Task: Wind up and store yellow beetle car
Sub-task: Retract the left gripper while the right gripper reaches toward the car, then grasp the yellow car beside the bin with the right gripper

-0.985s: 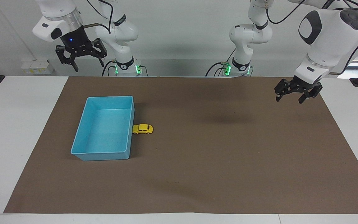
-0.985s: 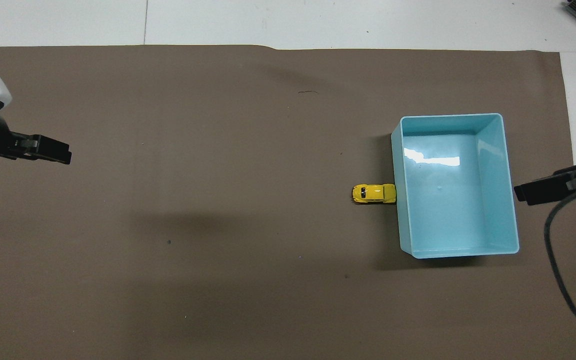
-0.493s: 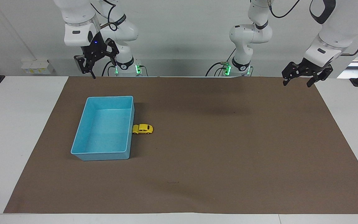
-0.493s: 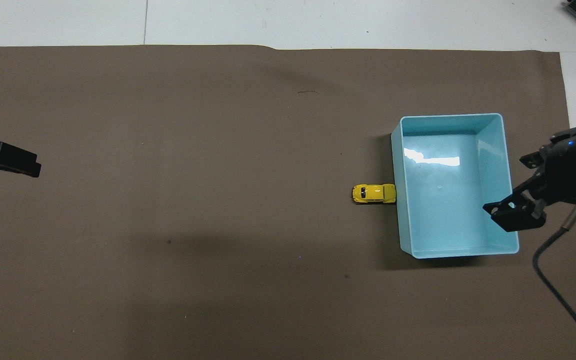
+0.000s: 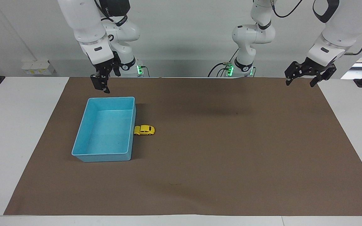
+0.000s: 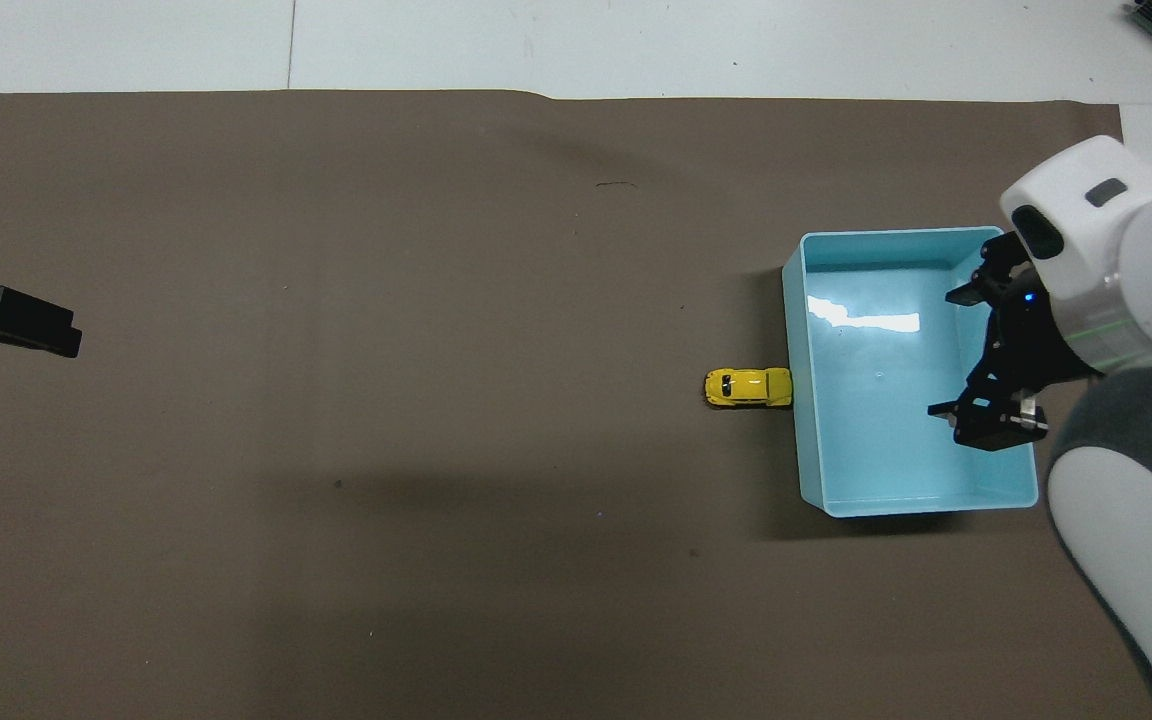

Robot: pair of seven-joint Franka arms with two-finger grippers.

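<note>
The right gripper (image 5: 101, 85) hangs in the air, empty, its 2 fingers apart, over the inside of the tray (image 5: 83, 136), at the right arm's end of the mat (image 5: 218, 163). The left gripper (image 5: 303, 80) waits in the air, also spread and empty, over the middle of the mat's edge at the left arm's end. The car (image 5: 144, 130) sits on the mat on its wheels, one end touching the tray's long wall that faces the left arm's end.

Yellow beetle car (image 5: 144, 130) touches tray (image 5: 83, 155) — both grippers aloft.
</note>
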